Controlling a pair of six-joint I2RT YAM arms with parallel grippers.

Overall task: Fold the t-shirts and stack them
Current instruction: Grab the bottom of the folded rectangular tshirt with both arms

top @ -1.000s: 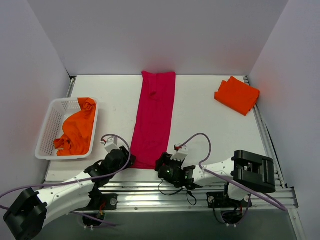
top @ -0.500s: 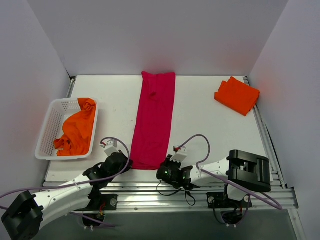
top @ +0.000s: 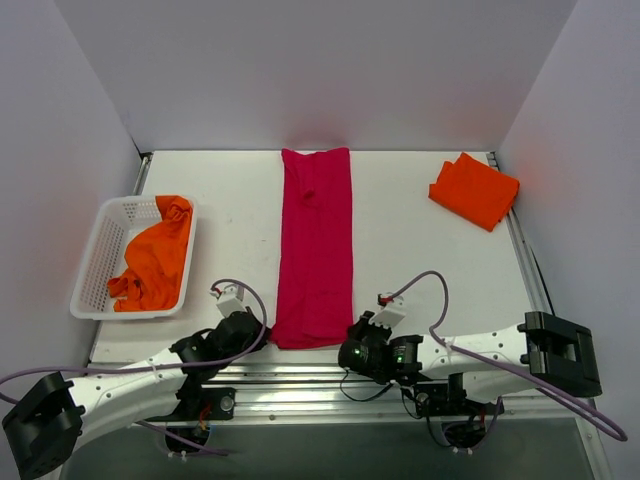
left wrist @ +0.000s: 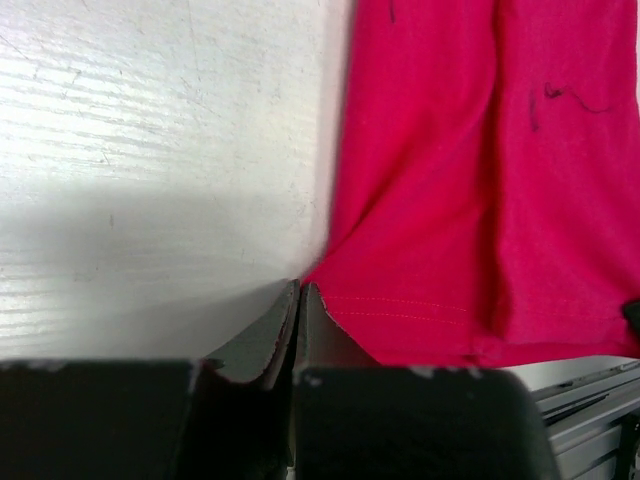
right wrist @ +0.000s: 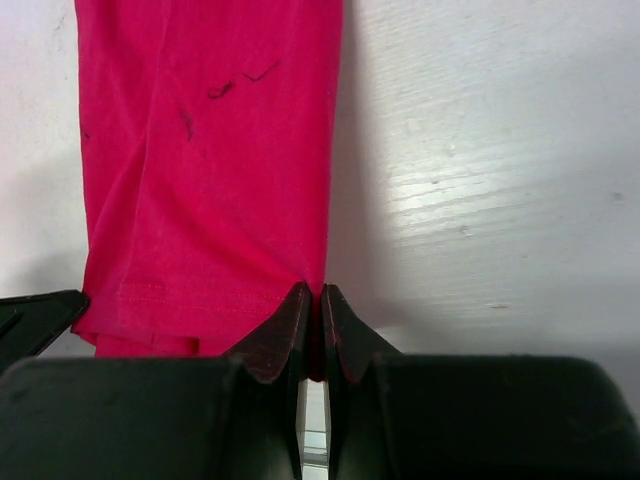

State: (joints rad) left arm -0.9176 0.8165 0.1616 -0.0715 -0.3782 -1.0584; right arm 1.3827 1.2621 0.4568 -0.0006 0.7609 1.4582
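My right gripper (right wrist: 313,300) is pressed together on the near right hem corner of the crimson t-shirt (right wrist: 210,170), with red cloth showing between its jaws. My left gripper (left wrist: 300,298) is closed at the near left corner, apparently nipping the hem, though shadow hides it. The shirt runs straight ahead between both; a folded orange t-shirt (top: 474,190) lies far ahead, right.

Crimson shirt (left wrist: 480,200) runs off both wrist views' top edges.
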